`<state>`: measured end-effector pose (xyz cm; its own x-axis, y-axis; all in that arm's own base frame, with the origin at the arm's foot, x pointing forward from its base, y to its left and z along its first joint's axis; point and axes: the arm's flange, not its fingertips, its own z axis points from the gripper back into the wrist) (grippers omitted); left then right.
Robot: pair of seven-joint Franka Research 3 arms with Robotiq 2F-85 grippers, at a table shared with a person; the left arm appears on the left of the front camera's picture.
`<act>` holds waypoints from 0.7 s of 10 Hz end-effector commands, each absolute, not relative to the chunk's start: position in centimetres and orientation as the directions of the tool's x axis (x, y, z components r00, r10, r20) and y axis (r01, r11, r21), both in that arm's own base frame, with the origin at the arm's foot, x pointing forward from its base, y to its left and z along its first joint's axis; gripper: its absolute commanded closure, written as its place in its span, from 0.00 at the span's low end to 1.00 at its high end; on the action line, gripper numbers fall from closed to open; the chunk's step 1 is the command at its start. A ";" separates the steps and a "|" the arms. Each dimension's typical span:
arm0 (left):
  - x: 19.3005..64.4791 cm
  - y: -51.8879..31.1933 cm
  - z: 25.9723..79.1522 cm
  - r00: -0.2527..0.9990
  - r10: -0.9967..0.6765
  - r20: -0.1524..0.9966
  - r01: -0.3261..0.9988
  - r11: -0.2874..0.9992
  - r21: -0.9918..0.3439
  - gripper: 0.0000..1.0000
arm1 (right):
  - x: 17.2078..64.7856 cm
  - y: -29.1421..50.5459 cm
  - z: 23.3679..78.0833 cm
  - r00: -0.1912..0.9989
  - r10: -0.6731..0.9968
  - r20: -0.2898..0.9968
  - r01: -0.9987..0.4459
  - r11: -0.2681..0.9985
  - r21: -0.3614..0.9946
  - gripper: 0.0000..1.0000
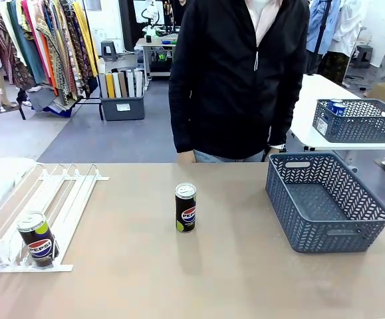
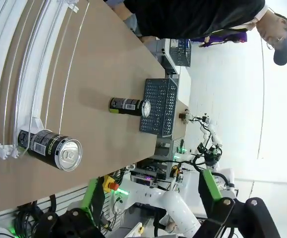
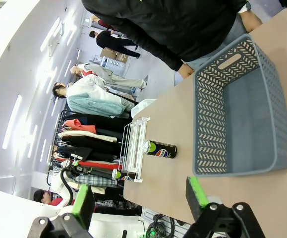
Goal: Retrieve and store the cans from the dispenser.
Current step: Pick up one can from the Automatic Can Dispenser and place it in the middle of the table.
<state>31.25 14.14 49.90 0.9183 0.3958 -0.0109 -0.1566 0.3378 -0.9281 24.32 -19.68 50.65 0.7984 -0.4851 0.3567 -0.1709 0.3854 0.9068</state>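
Left gripper (image 2: pixel 148 181): released, jaws spread wide, nothing between the green pads (image 2: pixel 208 184). Held clear above the table (image 1: pixel 145 279), touching nothing.

Ahead of it and off to one side: the dispenser can (image 2: pixel 51 148), black with the round logo, standing in a lane at the low end of the white dispenser (image 2: pixel 27 74), against the stoppers, well apart from the fingers.

Farther out along the same line of sight: the table can (image 2: pixel 129 106), also black, upright on the bare tabletop between dispenser and dark grey basket (image 2: pixel 160 106).

Right gripper (image 3: pixel 139 186): likewise released and empty, jaws wide. Basket nearest to it, table can beyond the basket's near corner, dispenser can farthest off.

At the far edge of the table, a person (image 1: pixel 239 80) in a black jacket.
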 end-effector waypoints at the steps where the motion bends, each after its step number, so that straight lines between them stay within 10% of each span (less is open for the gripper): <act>1: 31.4 13.2 50.9 0.917 0.397 0.033 -0.154 0.428 -0.891 0.00 | 24.6 -19.7 50.9 0.784 -0.489 0.383 -0.205 0.379 0.902 0.00; 4: 32.7 5.0 52.9 0.924 0.299 0.238 -0.175 0.885 -0.431 0.00 | 24.6 -19.7 50.9 0.784 -0.489 0.383 -0.205 0.379 0.902 0.00; 7: 35.0 -1.8 52.5 0.961 0.001 0.277 0.011 0.999 -0.039 0.00 | 24.6 -19.7 50.9 0.784 -0.489 0.383 -0.205 0.379 0.902 0.00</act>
<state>34.00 -1.73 53.75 0.9509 0.0980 0.2934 -0.0270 0.9711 -0.2370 24.31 -19.67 50.66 0.7984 -0.4847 0.3571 -0.1713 0.3857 0.9066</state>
